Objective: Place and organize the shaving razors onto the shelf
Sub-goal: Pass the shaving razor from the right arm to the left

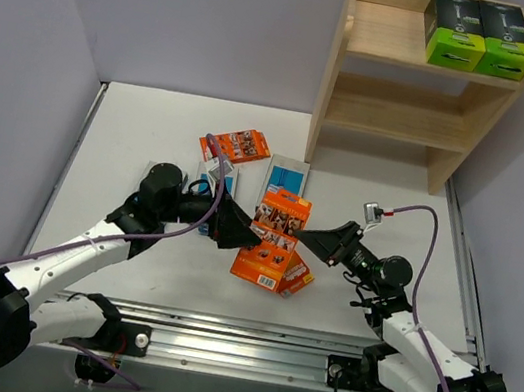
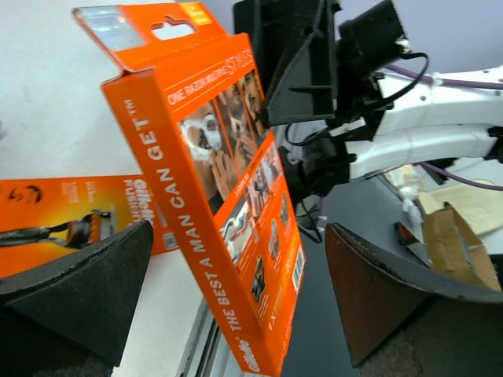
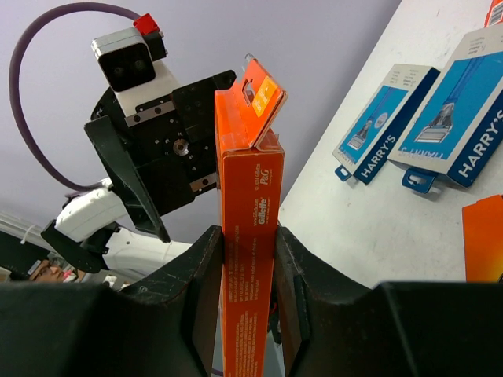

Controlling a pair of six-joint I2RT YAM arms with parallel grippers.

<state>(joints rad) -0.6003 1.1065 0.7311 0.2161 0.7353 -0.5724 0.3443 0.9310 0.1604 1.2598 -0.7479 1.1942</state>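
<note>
The shelf [image 1: 352, 60] carries a black box with a lime-green end [image 1: 452, 29] and its twin [image 1: 504, 38], side by side at the right of the top tier (green ends toward the arms). The right tool [image 1: 313, 238] is clamped on an orange pack [image 1: 281, 218], pressing its two broad faces and holding it upright above the middle of the surface [image 1: 131, 132]. The left tool [image 1: 236, 227] is spread wide, a finger on either side of that pack, neither touching it. Below it a second orange pack [image 1: 272, 271] lies flat on the surface, and a third orange pack [image 1: 237, 143] lies farther back. A blue-and-white Harry's box lies between them, and another such box is partly hidden by the left arm.
</note>
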